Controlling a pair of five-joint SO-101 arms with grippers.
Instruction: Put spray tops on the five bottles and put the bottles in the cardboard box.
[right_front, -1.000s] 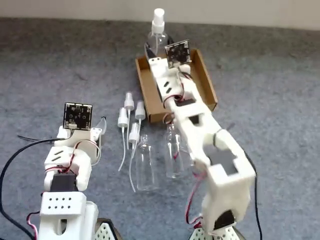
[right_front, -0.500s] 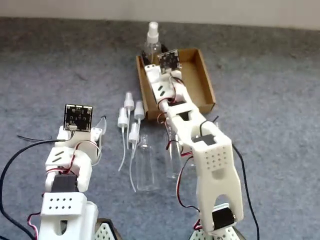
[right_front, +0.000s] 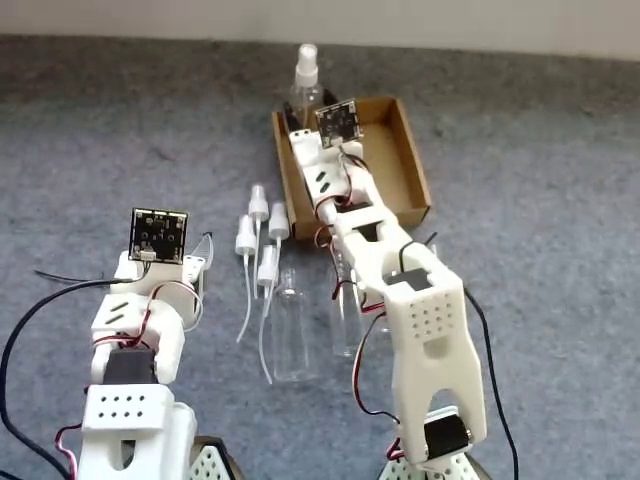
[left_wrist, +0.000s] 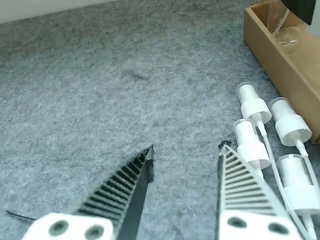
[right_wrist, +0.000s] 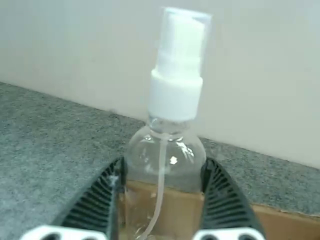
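1. At the far left corner of the cardboard box (right_front: 412, 172), the right gripper (right_wrist: 164, 171) holds a clear bottle (right_wrist: 166, 150) upright, one dark ribbed finger pressed to each side of its rounded body.
2. This bottle carries a white spray top (right_wrist: 177, 75) with a clear cap, and its thin dip tube runs down inside the body.
3. In the high view the bottle's top (right_front: 306, 62) stands above the box's far wall, with the right arm stretched out over the box's left side. Whether the base rests on the box floor cannot be told.
4. On the grey carpet (right_front: 120, 130), just left of the box, four loose spray tops lie close together with their tubes trailing toward the arm bases: (right_front: 258, 203), (right_front: 280, 220), (right_front: 245, 236) and (right_front: 268, 266).
5. Two uncapped clear bottles lie just beyond those tubes, necks toward the box. One (right_front: 290, 335) is in plain sight; the other (right_front: 346, 305) is partly covered by the right arm.
6. The left gripper (left_wrist: 186, 148) hovers over bare carpet beside the spray tops, its fingers spread wide and holding nothing. The nearest spray top (left_wrist: 250, 142) sits just beside its pale finger (left_wrist: 240, 185).
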